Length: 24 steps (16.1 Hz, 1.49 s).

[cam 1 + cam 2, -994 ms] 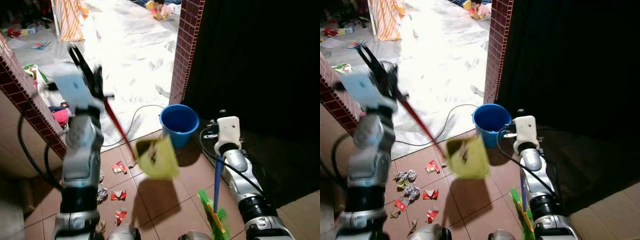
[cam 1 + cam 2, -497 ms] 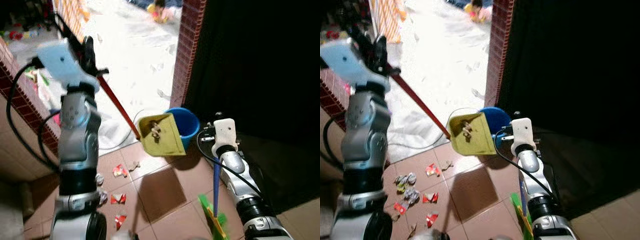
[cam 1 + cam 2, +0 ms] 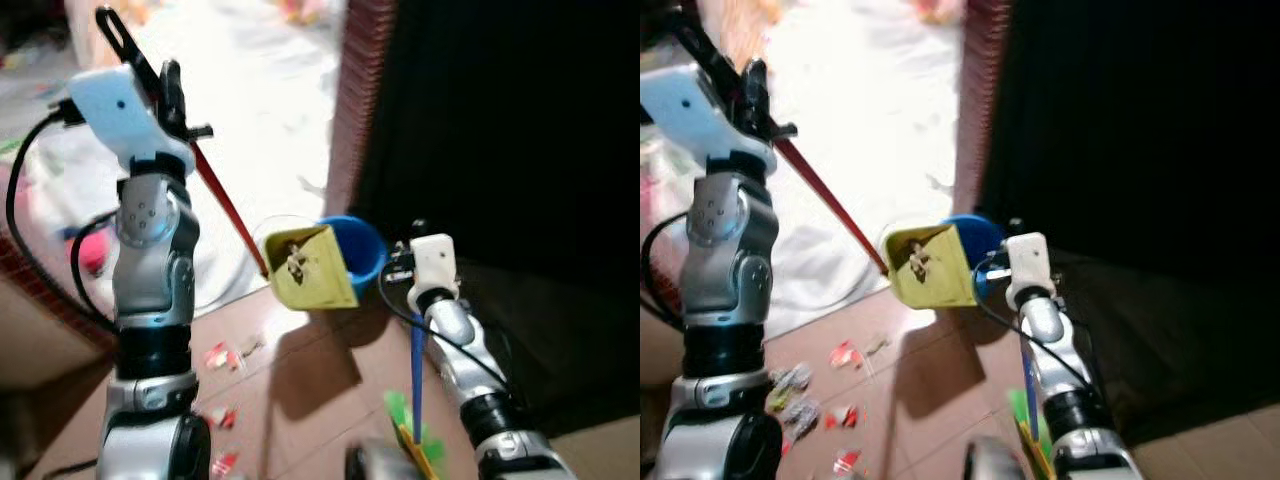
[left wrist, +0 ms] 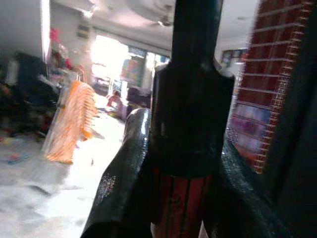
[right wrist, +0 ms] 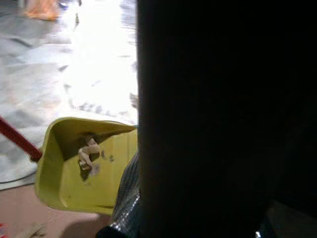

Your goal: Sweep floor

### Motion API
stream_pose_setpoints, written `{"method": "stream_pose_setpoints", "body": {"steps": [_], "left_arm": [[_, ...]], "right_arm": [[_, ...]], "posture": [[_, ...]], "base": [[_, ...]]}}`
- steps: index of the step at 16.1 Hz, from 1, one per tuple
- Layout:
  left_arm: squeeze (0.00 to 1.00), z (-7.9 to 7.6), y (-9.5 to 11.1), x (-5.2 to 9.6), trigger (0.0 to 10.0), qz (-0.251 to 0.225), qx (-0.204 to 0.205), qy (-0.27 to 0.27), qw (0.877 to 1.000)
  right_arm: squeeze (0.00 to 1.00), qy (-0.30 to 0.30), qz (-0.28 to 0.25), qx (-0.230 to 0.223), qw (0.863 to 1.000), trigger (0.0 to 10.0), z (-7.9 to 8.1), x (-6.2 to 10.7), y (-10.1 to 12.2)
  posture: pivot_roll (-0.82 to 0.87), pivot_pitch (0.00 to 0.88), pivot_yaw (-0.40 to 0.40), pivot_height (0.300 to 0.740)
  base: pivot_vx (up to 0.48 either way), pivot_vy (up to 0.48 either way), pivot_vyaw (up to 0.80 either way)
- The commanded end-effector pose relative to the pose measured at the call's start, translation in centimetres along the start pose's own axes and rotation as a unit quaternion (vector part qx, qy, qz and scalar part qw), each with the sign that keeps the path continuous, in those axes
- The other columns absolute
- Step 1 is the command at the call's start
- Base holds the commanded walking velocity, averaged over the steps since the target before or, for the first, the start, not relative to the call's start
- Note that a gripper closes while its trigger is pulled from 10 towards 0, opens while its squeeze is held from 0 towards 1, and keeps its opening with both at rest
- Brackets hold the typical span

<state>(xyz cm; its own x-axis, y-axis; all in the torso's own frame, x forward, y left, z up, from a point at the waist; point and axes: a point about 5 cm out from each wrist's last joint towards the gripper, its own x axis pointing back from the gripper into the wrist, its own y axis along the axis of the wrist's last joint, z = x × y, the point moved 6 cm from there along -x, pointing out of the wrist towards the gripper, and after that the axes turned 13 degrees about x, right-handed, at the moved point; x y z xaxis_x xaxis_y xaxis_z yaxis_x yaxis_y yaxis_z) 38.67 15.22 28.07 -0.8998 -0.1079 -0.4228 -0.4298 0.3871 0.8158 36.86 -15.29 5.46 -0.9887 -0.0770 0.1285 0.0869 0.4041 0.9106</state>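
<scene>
The left gripper (image 3: 165, 95) is clamped around the top of the red handle (image 3: 228, 208) of the yellow dustpan (image 3: 308, 268), which hangs raised and tilted just at the near rim of the blue bucket (image 3: 362, 250) with a crumpled scrap (image 5: 88, 154) inside it. The right gripper (image 3: 418, 262) grips the blue broom (image 3: 415, 375) shaft, its green bristles down on the tiled floor (image 3: 310, 400). This looks like the emptying step: next the pan should tip over the bucket's mouth so the scrap slides in, then the red wrappers (image 3: 845, 354) left on the tiles need sweeping.
</scene>
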Motion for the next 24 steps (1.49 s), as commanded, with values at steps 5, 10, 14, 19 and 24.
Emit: {"method": "stream_pose_setpoints", "body": {"steps": [5, 10, 14, 19, 24], "left_arm": [[0.0, -1.2, 2.8, -0.5, 10.0, -0.054, 0.009, -0.017, 0.998], [0.0, -1.0, 3.4, -0.5, 10.0, -0.077, -0.035, -0.005, 0.996], [0.0, -1.5, 2.7, 0.0, 10.0, -0.088, -0.063, -0.009, 0.994], [0.0, -2.9, 1.6, 0.7, 10.0, -0.102, -0.089, -0.016, 0.991], [0.0, -4.7, -0.2, 1.1, 10.0, -0.098, -0.078, -0.02, 0.992]], "right_arm": [[0.0, 0.006, -0.038, 0.009, 0.999, 10.0, 0.2, -0.6, 2.2], [0.0, 0.01, -0.036, 0.011, 0.999, 10.0, 0.3, -0.6, 2.1], [0.0, 0.014, -0.039, 0.012, 0.999, 10.0, 0.6, -0.7, 2.3], [0.0, 0.015, -0.042, 0.015, 0.999, 10.0, 0.6, -0.9, 2.5], [0.0, 0.014, -0.046, 0.015, 0.999, 10.0, 0.7, -0.9, 2.8]], "posture": [[-0.01, 0.0, 0.01, 0.74], [-0.01, 0.0, 0.008, 0.74], [-0.01, 0.0, 0.0, 0.74], [-0.02, 0.0, -0.005, 0.74], [-0.05, 0.0, 0.004, 0.74]], "base": [[0.48, 0.0, 0.0], [0.226, 0.0, 0.0], [0.0, 0.0, 0.0], [0.0, 0.0, 0.0], [0.0, 0.0, 0.0]]}}
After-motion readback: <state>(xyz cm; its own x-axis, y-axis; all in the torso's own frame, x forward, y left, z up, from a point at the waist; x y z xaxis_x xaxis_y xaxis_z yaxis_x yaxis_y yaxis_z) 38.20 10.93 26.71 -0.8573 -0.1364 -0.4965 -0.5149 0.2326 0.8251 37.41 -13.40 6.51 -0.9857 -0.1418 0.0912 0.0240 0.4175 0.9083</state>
